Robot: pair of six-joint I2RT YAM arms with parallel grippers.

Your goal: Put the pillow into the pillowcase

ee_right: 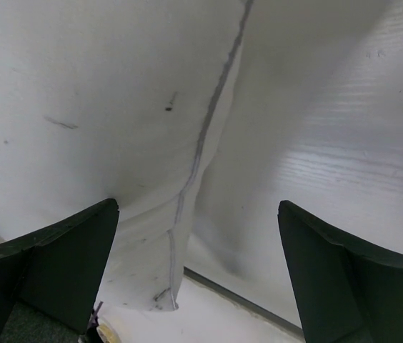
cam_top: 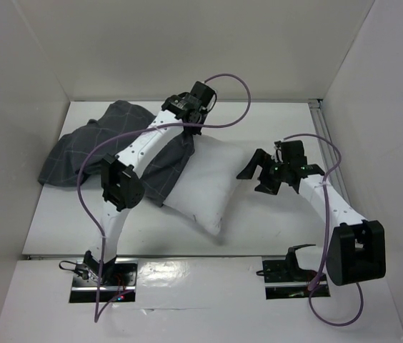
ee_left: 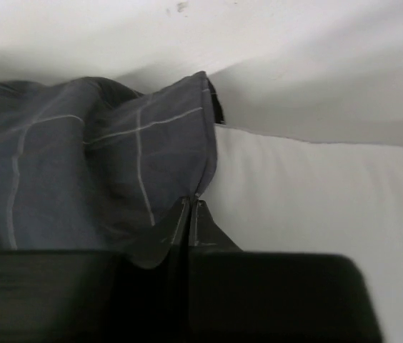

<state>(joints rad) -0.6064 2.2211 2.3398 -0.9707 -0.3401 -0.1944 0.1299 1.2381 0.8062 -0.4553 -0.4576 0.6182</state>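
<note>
The pillow [cam_top: 212,182] lies mid-table [cam_top: 273,214], its left part covered by the pillowcase [cam_top: 80,153]. The left gripper [ee_left: 189,206] pinches the pillowcase edge (squeezed tight on it). The right gripper [ee_right: 196,209] is spread wide, just right of the pillow.

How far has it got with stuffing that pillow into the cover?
Early to midway. The pillowcase overlaps just one end of the pillow; most lies bare. The left tool pinches the case's edge; the right tool is open at the pillow's corner. Most of the pulling-over remains.

One high fixed view from the near edge, two close wrist views, all onto the pillow [cam_top: 212,182]
</note>
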